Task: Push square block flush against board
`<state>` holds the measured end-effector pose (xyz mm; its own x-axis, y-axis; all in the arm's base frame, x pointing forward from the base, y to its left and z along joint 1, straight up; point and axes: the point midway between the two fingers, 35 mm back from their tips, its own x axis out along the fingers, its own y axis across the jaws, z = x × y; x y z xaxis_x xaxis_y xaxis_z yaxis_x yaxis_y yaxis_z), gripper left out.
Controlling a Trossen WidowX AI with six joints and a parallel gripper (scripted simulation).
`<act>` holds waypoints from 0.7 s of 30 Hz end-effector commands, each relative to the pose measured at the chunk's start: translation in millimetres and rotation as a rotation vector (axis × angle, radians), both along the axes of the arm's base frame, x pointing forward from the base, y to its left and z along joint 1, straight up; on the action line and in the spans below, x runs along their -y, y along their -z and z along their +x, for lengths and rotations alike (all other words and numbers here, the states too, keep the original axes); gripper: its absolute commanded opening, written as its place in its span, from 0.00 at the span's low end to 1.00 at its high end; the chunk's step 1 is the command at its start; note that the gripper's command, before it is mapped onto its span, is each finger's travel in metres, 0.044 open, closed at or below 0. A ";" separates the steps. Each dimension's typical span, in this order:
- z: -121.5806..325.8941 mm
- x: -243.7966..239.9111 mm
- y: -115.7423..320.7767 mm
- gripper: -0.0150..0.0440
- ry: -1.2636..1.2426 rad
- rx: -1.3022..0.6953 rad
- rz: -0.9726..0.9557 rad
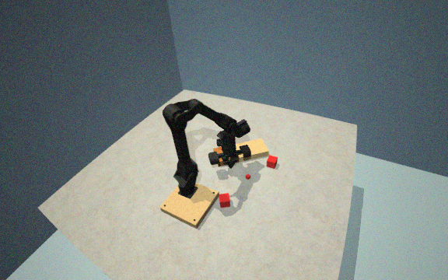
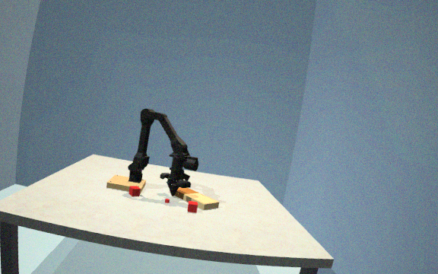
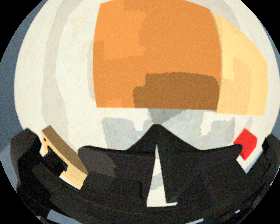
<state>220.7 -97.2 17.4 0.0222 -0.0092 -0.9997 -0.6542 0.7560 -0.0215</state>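
The orange square block lies flat on the table, partly behind my gripper in the top view. The light wooden board lies in line with it. In the wrist view the block's right side appears to meet the board's end, and their near edges look about even; a very thin gap cannot be ruled out. My gripper is shut and empty. Its tip is low, just beside the block's near long-edge side; contact cannot be told.
A red cube stands near the board's far end. Another red cube stands beside the arm's wooden base plate. A tiny red cube lies between them.
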 end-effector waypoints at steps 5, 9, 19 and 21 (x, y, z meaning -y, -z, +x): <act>-10.8 7.2 0.7 0.25 -0.005 0.001 0.002; -16.1 11.0 0.9 0.25 -0.005 0.000 0.002; -19.5 13.6 -51.1 0.25 -0.004 0.000 0.001; -19.9 13.4 -54.3 0.25 -0.005 0.001 0.001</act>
